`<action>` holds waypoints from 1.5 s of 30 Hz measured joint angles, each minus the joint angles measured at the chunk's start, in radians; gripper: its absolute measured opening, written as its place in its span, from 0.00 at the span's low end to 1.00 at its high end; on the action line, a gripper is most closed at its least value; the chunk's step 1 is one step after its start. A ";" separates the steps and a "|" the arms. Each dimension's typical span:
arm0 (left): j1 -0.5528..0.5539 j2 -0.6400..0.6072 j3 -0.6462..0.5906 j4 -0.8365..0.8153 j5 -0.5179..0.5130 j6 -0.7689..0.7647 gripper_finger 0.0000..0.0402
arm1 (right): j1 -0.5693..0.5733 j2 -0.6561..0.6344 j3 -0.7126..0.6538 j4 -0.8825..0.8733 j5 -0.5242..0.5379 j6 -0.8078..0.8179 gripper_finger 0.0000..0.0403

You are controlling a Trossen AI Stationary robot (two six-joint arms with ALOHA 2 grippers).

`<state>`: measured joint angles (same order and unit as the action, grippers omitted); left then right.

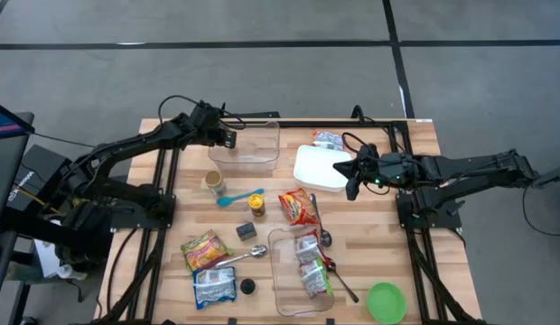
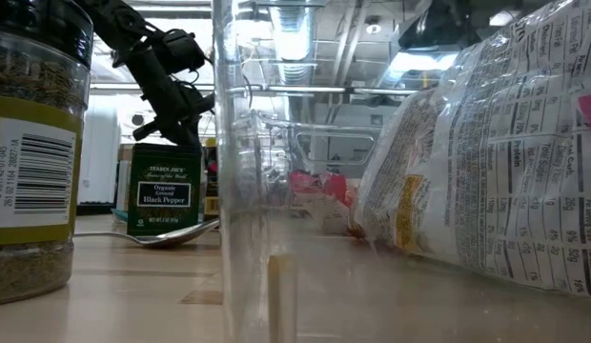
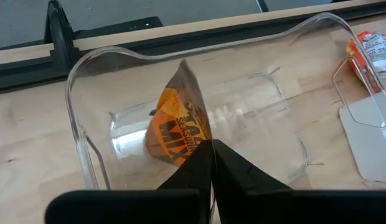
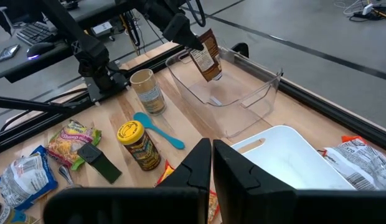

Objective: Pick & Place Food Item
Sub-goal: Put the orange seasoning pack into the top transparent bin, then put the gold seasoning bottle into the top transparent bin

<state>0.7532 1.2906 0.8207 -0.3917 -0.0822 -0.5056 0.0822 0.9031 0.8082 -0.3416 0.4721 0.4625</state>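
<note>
Snack packet over the clear bin

We are seeing the left gripper (image 4: 192, 42) pinching an orange snack packet (image 3: 178, 127) with closed fingers above the clear bin (image 1: 253, 144). The right gripper (image 1: 352, 176) is hovering, fingers together and empty, over the white tray (image 1: 318, 168) on the bench (image 1: 352, 244).

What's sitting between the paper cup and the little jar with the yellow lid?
A blue spoon lies on the table between the paper cup and the yellow-lidded jar, seen in the high and right wrist views.
</note>
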 joint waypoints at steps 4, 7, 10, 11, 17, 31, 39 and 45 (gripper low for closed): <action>0.000 0.025 0.000 -0.026 -0.005 -0.001 0.00 | 0.000 0.000 0.000 0.000 0.000 0.000 0.03; 0.000 0.051 0.000 -0.020 -0.005 -0.007 0.00 | 0.000 0.000 0.000 0.000 0.000 0.000 0.03; 0.000 0.069 0.000 -0.017 -0.005 -0.008 0.00 | 0.000 0.000 0.000 0.000 0.000 0.000 0.03; 0.000 0.073 0.000 -0.017 -0.005 -0.008 0.00 | 0.000 0.000 0.000 0.000 0.000 0.000 0.03; 0.000 0.078 0.000 -0.014 -0.004 -0.008 0.00 | 0.000 0.000 0.000 0.000 0.000 0.000 0.03; 0.000 0.078 0.000 -0.011 0.002 -0.008 0.19 | 0.000 0.000 0.000 0.000 0.000 0.000 0.03; 0.000 0.057 0.000 -0.017 0.010 -0.008 0.30 | 0.000 0.000 0.000 0.000 0.000 0.000 0.03; 0.000 -0.015 0.000 -0.025 0.010 -0.008 0.32 | 0.000 0.000 0.000 0.000 0.000 0.000 0.03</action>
<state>0.7532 1.2753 0.8207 -0.4172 -0.0727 -0.5140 0.0822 0.9031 0.8085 -0.3412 0.4723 0.4625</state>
